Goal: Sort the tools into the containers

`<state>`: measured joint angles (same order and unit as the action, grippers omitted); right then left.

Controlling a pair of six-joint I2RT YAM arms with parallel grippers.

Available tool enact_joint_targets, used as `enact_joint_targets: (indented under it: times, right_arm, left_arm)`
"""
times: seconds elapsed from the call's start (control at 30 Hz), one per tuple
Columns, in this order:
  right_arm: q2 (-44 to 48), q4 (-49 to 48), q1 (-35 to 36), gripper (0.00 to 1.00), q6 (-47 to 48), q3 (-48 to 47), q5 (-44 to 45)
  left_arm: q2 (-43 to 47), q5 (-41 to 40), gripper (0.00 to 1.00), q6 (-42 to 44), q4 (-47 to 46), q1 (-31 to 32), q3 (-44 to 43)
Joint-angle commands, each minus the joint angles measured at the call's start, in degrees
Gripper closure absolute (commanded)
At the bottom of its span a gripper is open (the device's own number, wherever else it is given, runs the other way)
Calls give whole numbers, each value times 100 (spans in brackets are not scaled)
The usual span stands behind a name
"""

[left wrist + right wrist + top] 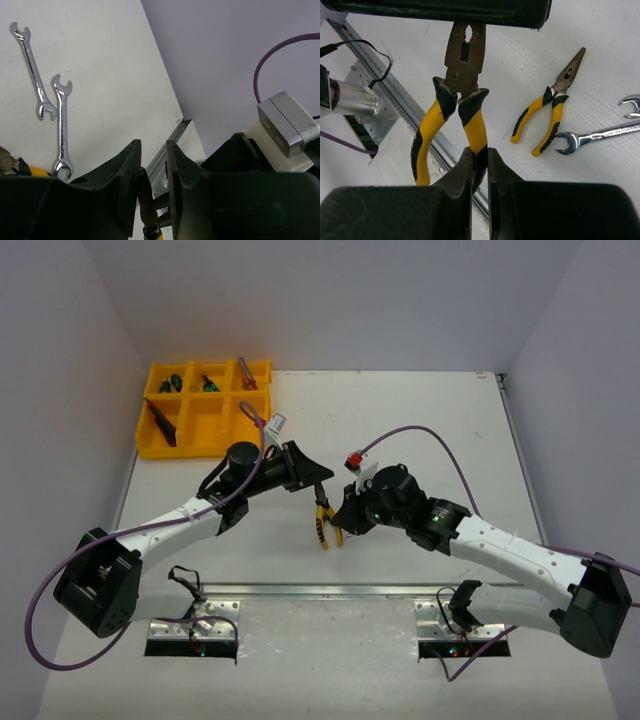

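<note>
Yellow-and-black combination pliers (465, 80) hang in the air between my two grippers, above the table's middle (325, 523). My right gripper (479, 152) is shut on one handle of them (340, 515). My left gripper (152, 145) is narrowly open around the pliers' dark nose (145, 200), which rests against one finger with a gap to the other; in the top view it sits just above the pliers (318, 478). The yellow tray (205, 445) of six compartments stands at the far left, holding green screwdrivers (185, 382), red pliers (247, 375) and a red-black knife (160, 422).
Yellow needle-nose pliers (547, 117) and two silver wrenches (600, 136) (630, 102) lie on the table under the arms; the wrenches also show in the left wrist view (32, 70) (61, 125). A metal rail (330, 590) runs along the near edge.
</note>
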<state>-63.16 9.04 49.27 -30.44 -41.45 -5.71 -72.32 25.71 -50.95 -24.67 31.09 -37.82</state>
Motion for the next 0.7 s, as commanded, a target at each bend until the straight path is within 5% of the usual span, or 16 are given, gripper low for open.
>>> enact_joint_targets:
  times: [0.0,0.2,0.4,0.43,0.47,0.53,0.67]
  right_arm:
    - [67,-351,4,100,-29,-353,271]
    - [60,-126,4,100,5,-509,747]
    - [75,-104,4,98,93,-563,729]
    - [82,-104,4,81,99,-554,752]
    - [91,-86,4,47,101,-544,816]
    - [84,29,3,3,114,-531,962]
    - [98,405,-2,1,198,-612,1216]
  left_arm:
    - [37,341,86,43,-365,217,-64]
    - [104,106,100,345,196,231,-46]
    - [104,-137,100,691,540,228,-207]
    - [113,-243,100,759,691,223,-280]
    - [139,-404,100,927,942,221,-382]
    - [184,-871,100,1215,1422,196,-678]
    - [200,-1577,100,1588,2220,-69,-1200]
